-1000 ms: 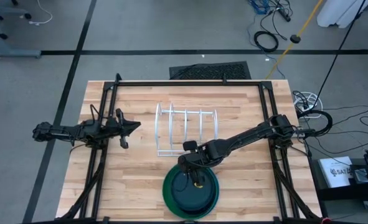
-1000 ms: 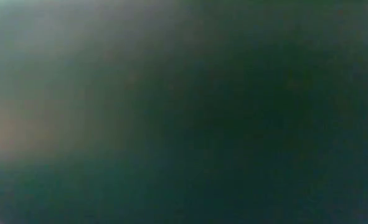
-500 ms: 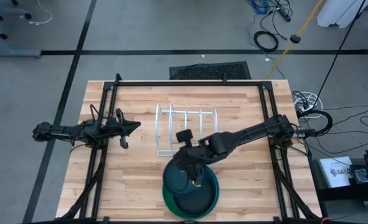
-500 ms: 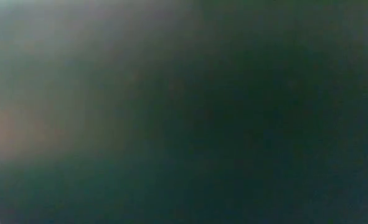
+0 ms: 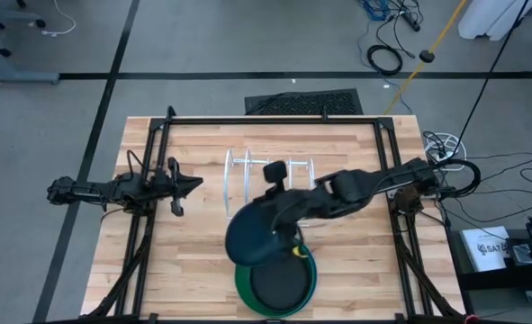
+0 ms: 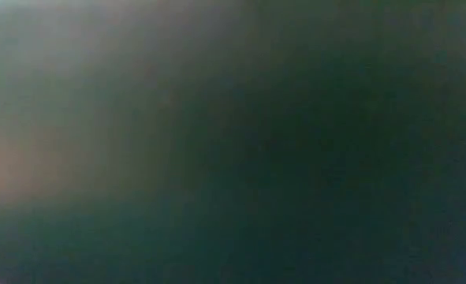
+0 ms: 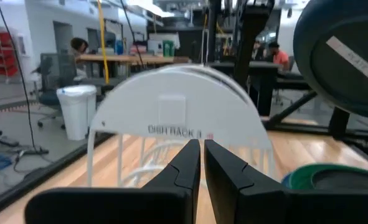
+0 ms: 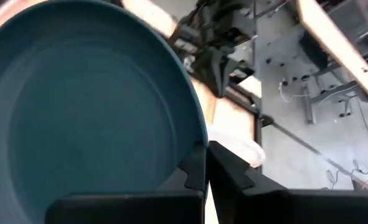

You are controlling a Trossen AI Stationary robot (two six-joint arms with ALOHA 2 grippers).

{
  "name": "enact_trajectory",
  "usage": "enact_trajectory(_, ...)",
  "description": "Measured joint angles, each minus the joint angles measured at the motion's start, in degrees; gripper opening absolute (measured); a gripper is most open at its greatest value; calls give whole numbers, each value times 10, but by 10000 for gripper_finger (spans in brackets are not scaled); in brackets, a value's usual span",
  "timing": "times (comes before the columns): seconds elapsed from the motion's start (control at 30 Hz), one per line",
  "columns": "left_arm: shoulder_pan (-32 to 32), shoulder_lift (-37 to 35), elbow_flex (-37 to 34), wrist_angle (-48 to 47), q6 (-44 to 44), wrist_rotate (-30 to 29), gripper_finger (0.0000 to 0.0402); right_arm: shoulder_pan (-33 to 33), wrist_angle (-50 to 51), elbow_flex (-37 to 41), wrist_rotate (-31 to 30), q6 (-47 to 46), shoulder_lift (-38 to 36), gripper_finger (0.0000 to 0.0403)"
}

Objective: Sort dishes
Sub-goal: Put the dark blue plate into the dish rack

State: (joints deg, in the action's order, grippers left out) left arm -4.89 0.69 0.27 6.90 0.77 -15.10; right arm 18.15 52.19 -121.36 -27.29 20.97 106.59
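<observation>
My right gripper [image 5: 289,241] is shut on a dark teal plate [image 5: 257,236] and holds it above the table, between the white wire rack [image 5: 267,187] and the green plate [image 5: 276,286]. The green plate lies flat near the table's front edge with a dark dish [image 5: 279,284] resting in it. The held plate also shows in the left wrist view [image 7: 345,56]. My left gripper [image 5: 193,184] is shut and empty at the table's left, pointing at the rack [image 7: 177,124]. No light blue plate is in view. The low view is blocked by a dark green blur. My right gripper pinches the teal plate's rim [image 8: 199,146] between its two fingers [image 8: 195,169], on the edge of the plate that faces the table's far edge. The plate is lifted clear of the green plate and the table. It is tilted, its hollow side toward the wrist camera.
The black frame rails [image 5: 275,121] run along the table's far edge and both sides. Bare wood lies between the rack and my left gripper. People sit at desks in the room beyond [image 7: 274,53].
My right gripper has risen from the green plate and gone toward the table's far edge and the rack, taking the dark teal plate with it. The plate has left the stack, is lifted clear and has tipped from flat to tilted. The dark dish has stayed in the green plate.
</observation>
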Motion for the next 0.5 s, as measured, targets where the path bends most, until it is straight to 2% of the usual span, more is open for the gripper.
enact_trajectory(0.13, 0, 0, 0, 28, -1, 5, 34, -2, -5, 5, -18, 2, -36, 0)
enact_trajectory(0.27, 0, 0, 0, 58, -5, 31, 35, -10, -36, 48, -26, 7, -85, 0)
enact_trajectory(0.37, 0, 0, 0, 97, -5, 57, 52, -19, -84, 118, -28, 10, -139, 0)
enact_trajectory(0.5, 0, 0, 0, 144, -5, 78, 107, -27, -193, 257, -28, 16, -238, 0)
